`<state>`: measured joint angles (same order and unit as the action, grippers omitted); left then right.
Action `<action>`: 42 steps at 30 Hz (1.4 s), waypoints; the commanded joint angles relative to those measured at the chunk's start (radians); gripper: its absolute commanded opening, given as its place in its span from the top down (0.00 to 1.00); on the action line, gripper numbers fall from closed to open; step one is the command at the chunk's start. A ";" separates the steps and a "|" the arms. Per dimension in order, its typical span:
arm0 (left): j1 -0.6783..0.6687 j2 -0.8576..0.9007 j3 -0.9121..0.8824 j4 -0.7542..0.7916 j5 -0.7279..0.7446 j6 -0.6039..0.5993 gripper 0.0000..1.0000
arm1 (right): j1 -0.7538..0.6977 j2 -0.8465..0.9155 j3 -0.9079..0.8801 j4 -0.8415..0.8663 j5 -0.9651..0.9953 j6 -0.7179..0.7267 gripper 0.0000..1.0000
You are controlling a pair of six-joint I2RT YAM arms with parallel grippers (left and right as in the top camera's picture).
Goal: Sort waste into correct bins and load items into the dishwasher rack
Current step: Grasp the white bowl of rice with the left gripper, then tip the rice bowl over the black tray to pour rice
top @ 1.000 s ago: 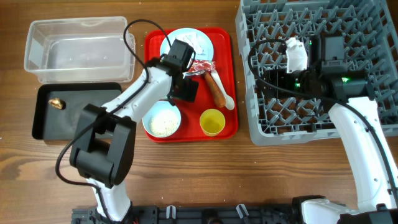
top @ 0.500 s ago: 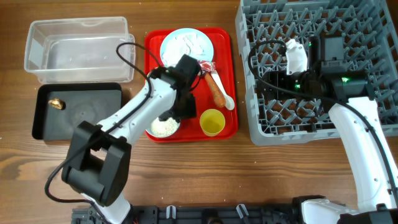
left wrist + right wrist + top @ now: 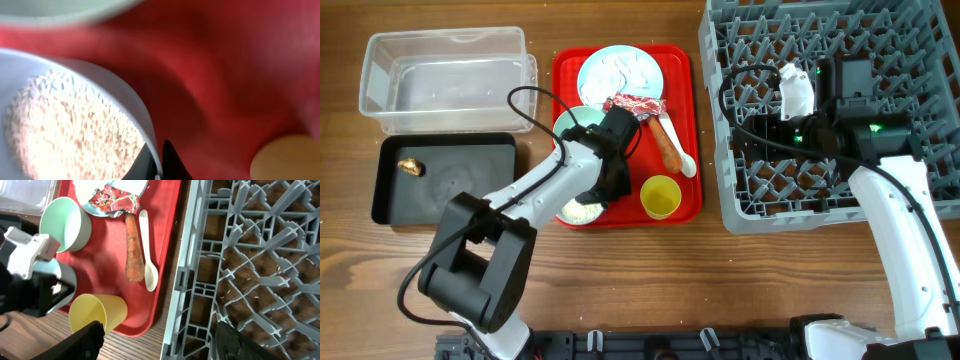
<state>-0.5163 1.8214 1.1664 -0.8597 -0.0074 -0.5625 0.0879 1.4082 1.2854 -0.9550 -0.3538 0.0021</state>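
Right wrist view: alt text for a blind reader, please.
A red tray holds a crumpled red-and-white wrapper, a carrot beside a white spoon, a pale green bowl and a yellow cup, with the grey dishwasher rack along its right side. The right gripper, at the bottom edge, is open and empty.

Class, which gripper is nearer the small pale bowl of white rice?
Left. The left gripper is at the rim of the small pale rice bowl; the right gripper hangs over the grey plastic rack.

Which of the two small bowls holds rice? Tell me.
The white bowl at the red tray's front edge, beside the yellow cup; the pale green bowl near the plate is empty.
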 commanded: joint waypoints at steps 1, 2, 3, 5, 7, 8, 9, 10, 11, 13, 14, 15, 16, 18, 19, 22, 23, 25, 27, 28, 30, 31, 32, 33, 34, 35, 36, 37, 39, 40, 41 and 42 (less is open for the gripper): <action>0.005 -0.060 0.102 -0.104 0.102 0.010 0.96 | -0.002 0.002 0.016 0.004 0.015 0.000 0.26; 0.005 -0.086 0.130 -0.124 0.119 0.034 0.96 | -0.002 0.002 0.016 0.004 0.015 0.000 0.26; 0.007 -0.116 0.156 -0.141 0.138 0.055 0.96 | -0.002 0.002 0.016 0.004 0.018 -0.001 0.26; 0.028 -0.185 0.185 -0.160 0.167 0.072 0.96 | -0.002 0.002 0.016 0.003 0.018 -0.002 0.26; 0.085 -0.270 0.186 -0.183 0.206 0.110 0.96 | -0.002 0.002 0.016 0.003 0.018 -0.002 0.26; 0.134 -0.310 0.186 -0.215 0.206 0.136 0.96 | -0.002 0.002 0.016 0.004 0.018 -0.002 0.26; 0.169 -0.328 0.186 -0.232 0.209 0.159 0.96 | -0.002 0.002 0.016 0.004 0.018 -0.001 0.26; 0.227 -0.350 0.186 -0.256 0.210 0.187 0.96 | -0.002 0.002 0.016 0.004 0.018 -0.002 0.26; 0.298 -0.362 0.186 -0.277 0.230 0.234 0.96 | -0.002 0.002 0.016 0.004 0.018 -0.002 0.26; 0.431 -0.362 0.185 -0.299 0.273 0.320 0.96 | -0.002 0.002 0.016 0.004 0.026 -0.003 0.26; 0.538 -0.357 0.174 -0.293 0.301 0.371 0.96 | -0.002 0.002 0.016 0.004 0.029 -0.002 0.26; 0.618 -0.349 0.167 -0.286 0.344 0.415 0.96 | -0.002 0.002 0.016 0.003 0.029 -0.002 0.26; 0.711 -0.335 0.156 -0.274 0.419 0.476 0.96 | -0.002 0.002 0.016 0.002 0.029 -0.002 0.26; 0.856 -0.297 0.138 -0.245 0.565 0.551 0.96 | -0.002 0.002 0.016 0.000 0.033 -0.002 0.26; 0.926 -0.273 0.124 -0.212 0.647 0.570 0.96 | -0.002 0.002 0.016 0.002 0.034 -0.002 0.26; 1.075 -0.187 0.093 -0.112 0.864 0.593 0.96 | -0.002 0.002 0.016 0.012 0.033 0.000 0.26; 1.114 -0.142 0.092 -0.094 0.948 0.622 0.96 | -0.002 0.002 0.016 0.012 0.034 0.000 0.26; 1.166 -0.064 0.092 -0.091 1.057 0.681 0.96 | -0.002 0.002 0.016 0.011 0.034 0.000 0.26; 1.201 0.004 0.092 -0.094 1.141 0.719 0.96 | -0.002 0.002 0.016 0.011 0.044 0.001 0.26; 1.213 0.026 0.092 -0.094 1.178 0.729 0.96 | -0.002 0.002 0.016 0.011 0.044 0.000 0.26; 1.242 0.073 0.092 -0.093 1.289 0.743 0.96 | -0.002 0.002 0.016 0.011 0.044 0.000 0.26; 1.258 0.087 0.092 -0.093 1.339 0.743 0.96 | -0.002 0.002 0.016 0.011 0.044 0.000 0.26; 1.274 0.091 0.092 -0.093 1.378 0.743 0.96 | -0.002 0.002 0.016 0.011 0.044 0.000 0.26; 1.291 0.090 0.092 -0.094 1.430 0.742 0.96 | -0.002 0.002 0.016 0.011 0.044 0.000 0.26; 1.299 0.090 0.092 -0.094 1.459 0.742 0.96 | -0.002 0.002 0.016 0.011 0.044 0.000 0.26; 1.307 0.090 0.092 -0.094 1.487 0.742 0.96 | -0.002 0.002 0.016 0.011 0.044 0.000 0.26; 1.314 0.090 0.092 -0.095 1.508 0.740 0.96 | -0.002 0.002 0.016 0.011 0.044 0.000 0.26; 1.322 0.090 0.092 -0.099 1.528 0.735 0.96 | -0.002 0.002 0.016 0.011 0.044 0.000 0.26; 1.329 0.090 0.092 -0.101 1.577 0.734 0.96 | -0.002 0.002 0.016 0.011 0.044 0.000 0.26; 1.329 0.090 0.092 -0.101 1.584 0.713 0.96 | -0.002 0.002 0.016 0.011 0.044 0.000 0.26; 1.329 0.090 0.092 -0.101 1.584 0.687 0.96 | -0.002 0.002 0.016 0.011 0.044 0.000 0.26; 1.329 0.090 0.092 -0.101 1.584 0.669 0.96 | -0.002 0.002 0.016 0.011 0.044 0.001 0.26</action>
<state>0.8055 1.9076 1.2602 -0.9604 1.5021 0.1471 0.0879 1.4082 1.2854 -0.9463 -0.3202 0.0017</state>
